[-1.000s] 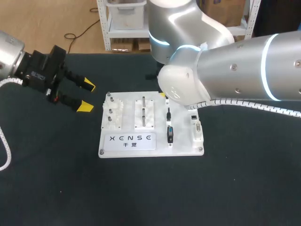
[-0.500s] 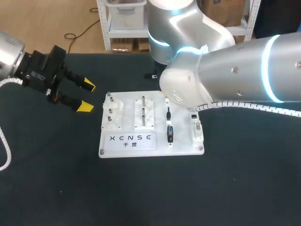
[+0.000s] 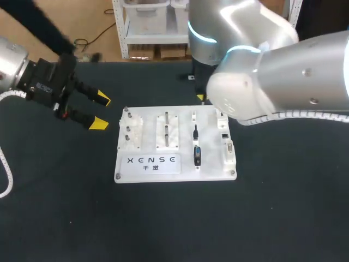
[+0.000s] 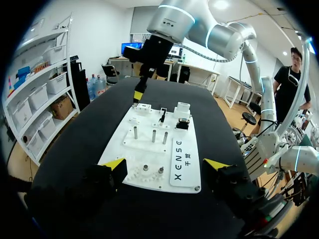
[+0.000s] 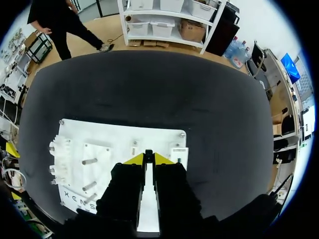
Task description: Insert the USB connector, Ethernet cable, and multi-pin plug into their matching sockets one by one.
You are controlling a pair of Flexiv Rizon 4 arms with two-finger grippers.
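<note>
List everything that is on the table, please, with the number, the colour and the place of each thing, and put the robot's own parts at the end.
table: one, black, under everything.
board: one, white, flat on the middle of the table.
metal posts: three, grey, upright in a row on the board's middle block.
slim connector: one, black, on the board to the right of the posts.
blue-faced connector: one, black and blue, just nearer than the slim one.
socket block: one, white, at the board's right edge.
left gripper: one, black with yellow tips, jaws open and empty, left of the board.
right gripper: one, black with yellow tips, over the board's far edge.
</note>
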